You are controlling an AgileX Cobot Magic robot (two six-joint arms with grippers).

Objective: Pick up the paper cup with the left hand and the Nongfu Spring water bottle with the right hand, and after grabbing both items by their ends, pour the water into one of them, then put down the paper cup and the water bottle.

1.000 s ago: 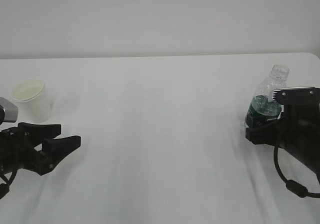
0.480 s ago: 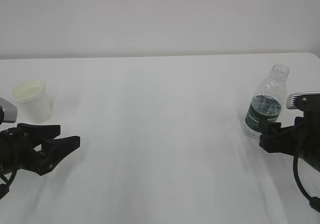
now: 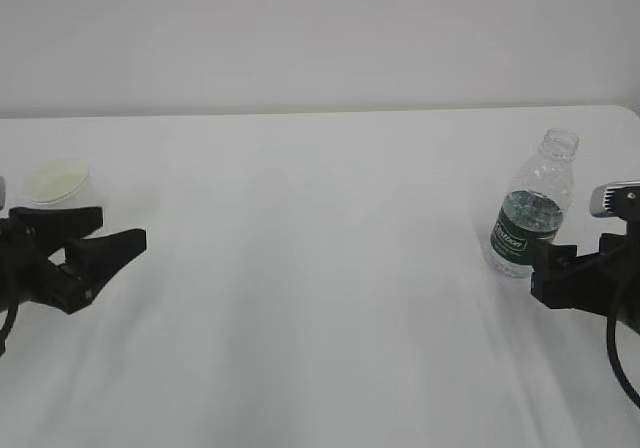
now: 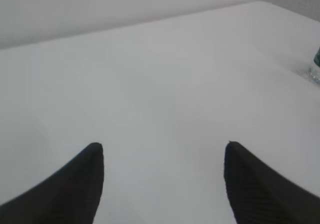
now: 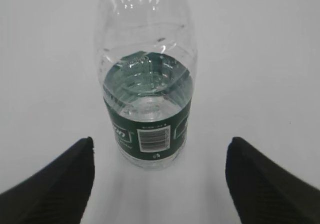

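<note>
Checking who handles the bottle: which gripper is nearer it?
Right. The right gripper sits just short of the water bottle, jaws open; the left gripper is across the table beside the paper cup.

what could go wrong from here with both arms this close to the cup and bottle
1. The Nongfu Spring water bottle stands uncapped and part full just ahead of the open right end effector; a nudge from one finger might tip it and spill the water.
2. The paper cup is light and sits right behind the open left end effector in the exterior view, but the left wrist view does not show it, so a blind move could knock it over.
</note>
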